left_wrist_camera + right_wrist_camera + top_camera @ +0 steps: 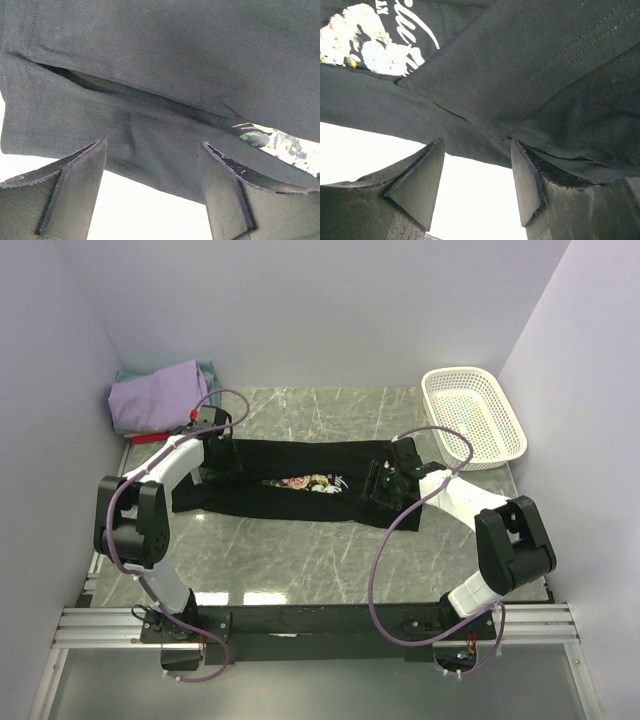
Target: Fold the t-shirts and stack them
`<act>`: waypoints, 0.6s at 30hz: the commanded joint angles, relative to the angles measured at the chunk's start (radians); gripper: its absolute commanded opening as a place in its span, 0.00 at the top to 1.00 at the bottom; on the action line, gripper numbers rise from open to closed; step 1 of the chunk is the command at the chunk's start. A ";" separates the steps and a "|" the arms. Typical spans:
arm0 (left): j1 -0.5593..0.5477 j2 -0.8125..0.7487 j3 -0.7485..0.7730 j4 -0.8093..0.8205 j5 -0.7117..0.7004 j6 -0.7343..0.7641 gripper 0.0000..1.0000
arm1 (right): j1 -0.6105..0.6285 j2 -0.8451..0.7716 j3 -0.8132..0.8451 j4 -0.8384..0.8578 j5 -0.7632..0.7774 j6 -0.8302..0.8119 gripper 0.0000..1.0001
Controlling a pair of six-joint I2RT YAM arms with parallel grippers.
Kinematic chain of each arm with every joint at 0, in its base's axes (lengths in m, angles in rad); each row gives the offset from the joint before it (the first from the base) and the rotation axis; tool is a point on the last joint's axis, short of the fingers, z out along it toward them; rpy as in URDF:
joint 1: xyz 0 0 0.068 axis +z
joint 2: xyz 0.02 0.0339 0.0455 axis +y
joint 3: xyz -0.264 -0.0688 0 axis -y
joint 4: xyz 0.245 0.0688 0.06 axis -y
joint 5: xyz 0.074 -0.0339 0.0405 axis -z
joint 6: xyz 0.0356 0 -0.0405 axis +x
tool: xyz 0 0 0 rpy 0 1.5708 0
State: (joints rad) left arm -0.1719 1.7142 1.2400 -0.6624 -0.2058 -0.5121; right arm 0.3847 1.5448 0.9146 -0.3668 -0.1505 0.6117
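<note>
**Top external view: both pincers wide at the ends of the black shirt, a clean pick-up far from certain**

The black cloth t-shirt [270, 462] lay as a long band across the middle of the grey marbled table [300, 560]. Its pink-and-white rose print [313, 482] peeped out at the centre. The left gripper [213, 445] sat at the shirt's left end and the right gripper [385, 480] at its right end. In both wrist views the fingers stood wide apart, with the cloth's near edge just past their tips and nothing pinched between them.

From where I stood the risk looked plain. The band lay in overlapping layers, with a gap between folds showing in the left wrist view. A close from there could have caught only the top layer, and the shirt would have opened out on the lift. Had one side taken cloth and the other missed, the band would have skewed or dragged.

Much was hard to judge. The arms covered both ends of the shirt from above, and I couldn't tell whether the fingertips touched the table. The lavender folded shirt [160, 395] in the far left corner hid most of what lay under it, and only slivers of other colours showed. The white plastic mesh basket [475, 415] stood well apart at the far right.
</note>
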 commanded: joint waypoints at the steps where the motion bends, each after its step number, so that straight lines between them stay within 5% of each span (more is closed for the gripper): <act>1: -0.001 -0.002 0.018 0.007 0.006 0.017 0.22 | 0.006 0.009 -0.013 0.014 0.009 0.016 0.37; 18: -0.003 0.015 0.021 0.001 0.009 0.023 0.23 | 0.006 0.070 -0.036 0.074 -0.026 0.022 0.41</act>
State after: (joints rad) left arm -0.1719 1.7290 1.2400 -0.6624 -0.1989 -0.5083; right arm 0.3866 1.6020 0.8818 -0.3313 -0.1703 0.6315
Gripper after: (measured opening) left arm 0.771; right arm 0.607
